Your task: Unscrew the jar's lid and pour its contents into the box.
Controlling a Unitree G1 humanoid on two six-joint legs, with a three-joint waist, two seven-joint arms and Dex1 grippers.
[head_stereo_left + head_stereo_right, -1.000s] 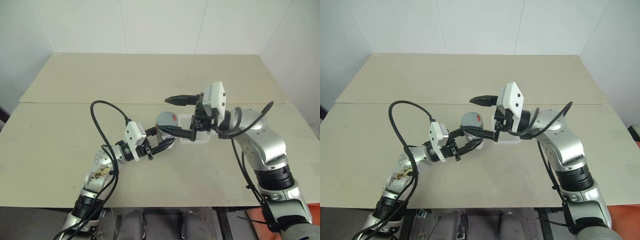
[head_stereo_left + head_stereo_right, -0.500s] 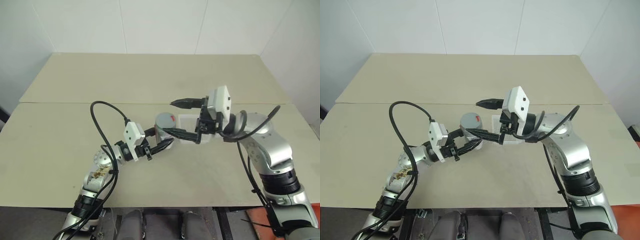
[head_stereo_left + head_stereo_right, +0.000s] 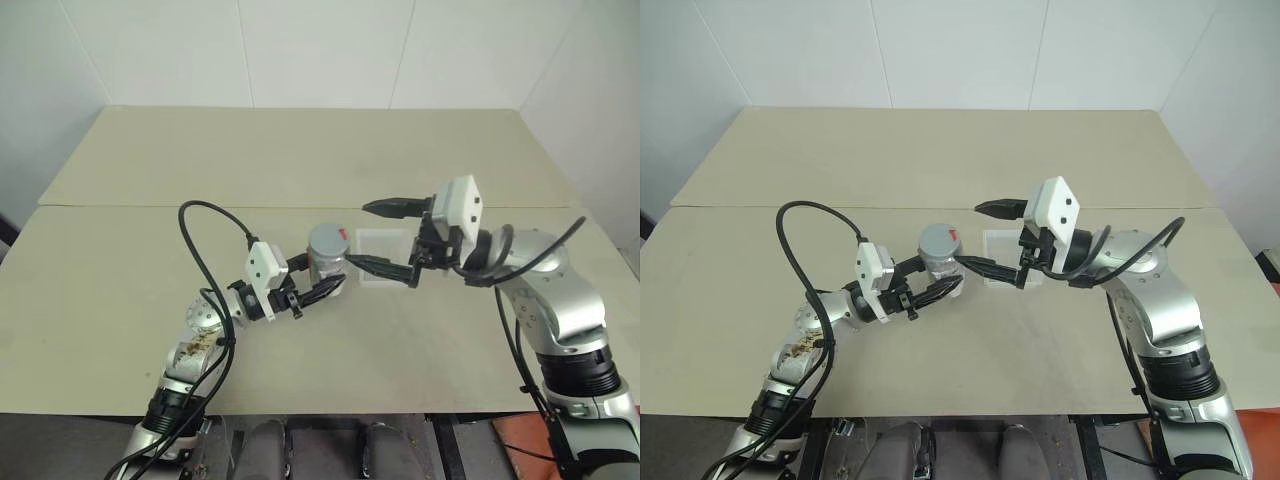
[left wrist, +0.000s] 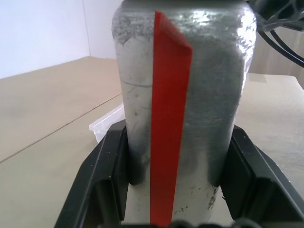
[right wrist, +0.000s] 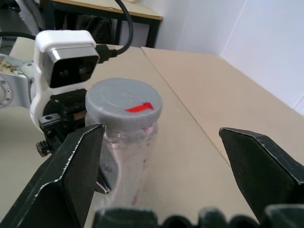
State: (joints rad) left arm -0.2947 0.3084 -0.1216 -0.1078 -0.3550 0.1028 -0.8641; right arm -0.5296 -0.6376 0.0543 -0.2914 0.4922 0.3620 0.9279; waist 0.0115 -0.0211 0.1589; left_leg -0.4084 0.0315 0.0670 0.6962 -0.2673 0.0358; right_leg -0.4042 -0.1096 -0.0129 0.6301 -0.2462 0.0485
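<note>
The left gripper [image 3: 318, 279] is clamping the jar [image 3: 326, 262] upright near the middle of the table [image 3: 300, 160], with the lid [image 3: 327, 240] sitting on top. The box [image 3: 384, 247] is lying flat on the table just to the right of the jar. The right gripper [image 3: 375, 236] is hovering over the box with its jaws spread wide and holding nothing, its fingertips pointing left toward the jar.

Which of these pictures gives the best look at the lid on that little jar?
The right wrist view: the lid fills the middle, its grey top and red mark plain. The head views show it small from above. The left wrist view shows the jar body.
</note>
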